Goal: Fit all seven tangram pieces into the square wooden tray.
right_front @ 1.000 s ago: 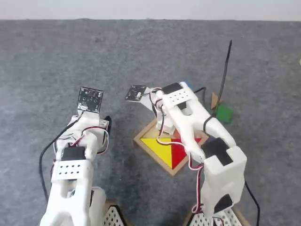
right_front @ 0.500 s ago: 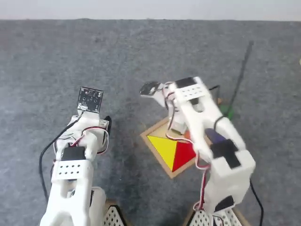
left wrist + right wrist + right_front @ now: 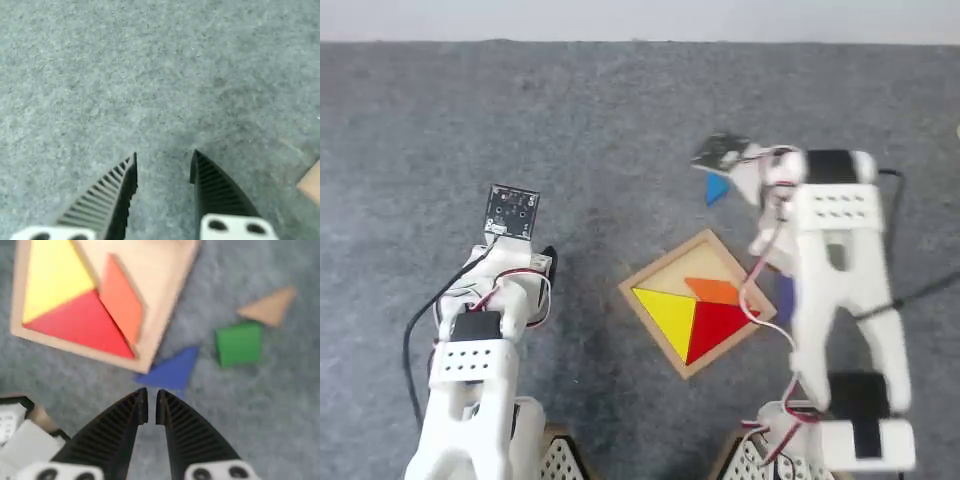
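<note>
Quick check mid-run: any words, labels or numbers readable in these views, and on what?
No text can be read anywhere.
The square wooden tray, with the yellow triangle, red triangle and orange piece in it: no print.
The small black circuit board on the left arm's wrist: any markings too small to read.

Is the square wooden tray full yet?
Partly filled: the square wooden tray holds only a yellow triangle, red triangle and orange parallelogram; a blue triangle, green square and tan triangle lie outside.
</note>
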